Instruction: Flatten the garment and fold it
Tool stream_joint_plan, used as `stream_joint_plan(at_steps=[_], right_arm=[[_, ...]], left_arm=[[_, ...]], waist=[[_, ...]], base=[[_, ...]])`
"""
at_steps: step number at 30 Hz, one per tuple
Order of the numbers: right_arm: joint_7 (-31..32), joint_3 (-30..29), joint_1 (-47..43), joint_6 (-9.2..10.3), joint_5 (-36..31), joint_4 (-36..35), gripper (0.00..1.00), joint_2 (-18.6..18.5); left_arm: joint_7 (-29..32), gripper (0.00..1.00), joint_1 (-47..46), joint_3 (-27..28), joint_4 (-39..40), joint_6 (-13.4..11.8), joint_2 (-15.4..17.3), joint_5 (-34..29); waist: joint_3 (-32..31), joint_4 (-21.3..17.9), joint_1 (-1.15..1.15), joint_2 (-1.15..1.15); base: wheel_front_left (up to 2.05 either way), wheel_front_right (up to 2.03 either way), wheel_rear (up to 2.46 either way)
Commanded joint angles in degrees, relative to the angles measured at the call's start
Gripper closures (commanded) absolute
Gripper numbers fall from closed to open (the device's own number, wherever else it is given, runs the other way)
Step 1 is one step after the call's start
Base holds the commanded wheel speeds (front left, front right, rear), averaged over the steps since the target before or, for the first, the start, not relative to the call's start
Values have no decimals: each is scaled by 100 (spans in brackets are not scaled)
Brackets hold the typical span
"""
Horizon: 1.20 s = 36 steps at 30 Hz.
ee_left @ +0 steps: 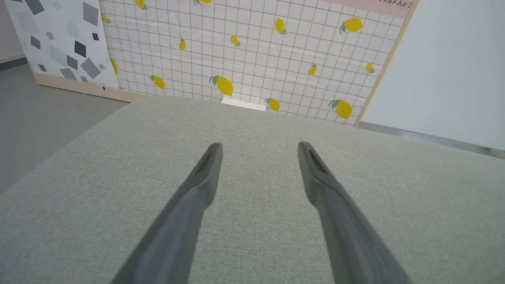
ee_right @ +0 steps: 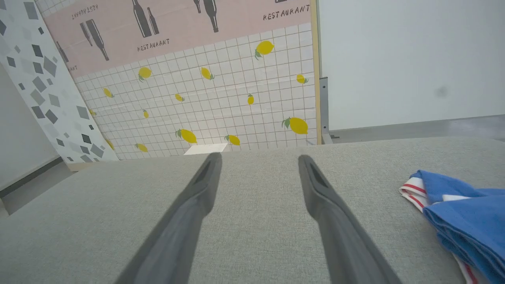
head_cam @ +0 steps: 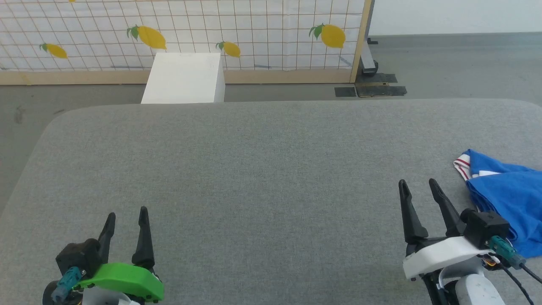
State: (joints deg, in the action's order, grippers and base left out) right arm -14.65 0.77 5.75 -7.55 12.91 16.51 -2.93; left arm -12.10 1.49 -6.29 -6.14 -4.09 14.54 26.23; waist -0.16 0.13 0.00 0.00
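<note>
The garment (head_cam: 508, 195) is a bright blue shirt with red-and-white striped trim, lying bunched at the right edge of the grey table (head_cam: 262, 169), partly cut off by the head view's border. In the right wrist view the garment (ee_right: 461, 213) lies at the lower right. My right gripper (head_cam: 419, 183) is open just left of the garment, apart from it, with nothing between its fingers. At the lower left my left gripper (head_cam: 127, 214) is open over bare table, far from the garment. Both grippers (ee_left: 258, 148) (ee_right: 258, 159) show spread fingers in their own wrist views.
A white box (head_cam: 184, 78) stands on the floor behind the table's far edge. Behind it is a tiled panel with lemon prints (head_cam: 254, 29). Grey floor (head_cam: 457, 63) lies beyond the table's far right.
</note>
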Motion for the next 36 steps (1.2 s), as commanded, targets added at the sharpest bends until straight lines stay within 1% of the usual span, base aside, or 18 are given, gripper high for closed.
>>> stream_joint_plan(at_steps=[1,14,36], right_arm=[[-28,-7,-86,6,-66,32,0,4],[11,-38,-110,6,-143,285,0,5],[40,-81,-78,6,-137,348,0,5]], left_arm=[[6,0,104,-19,-15,3,35,-56],[47,0,86,-114,-173,-23,34,-16],[60,0,52,-232,-165,-58,104,-11]], waist=[[-3,-18,0,0],[-2,-43,0,0],[-12,-52,0,0]], base=[[0,0,0],[0,0,0],[0,0,0]])
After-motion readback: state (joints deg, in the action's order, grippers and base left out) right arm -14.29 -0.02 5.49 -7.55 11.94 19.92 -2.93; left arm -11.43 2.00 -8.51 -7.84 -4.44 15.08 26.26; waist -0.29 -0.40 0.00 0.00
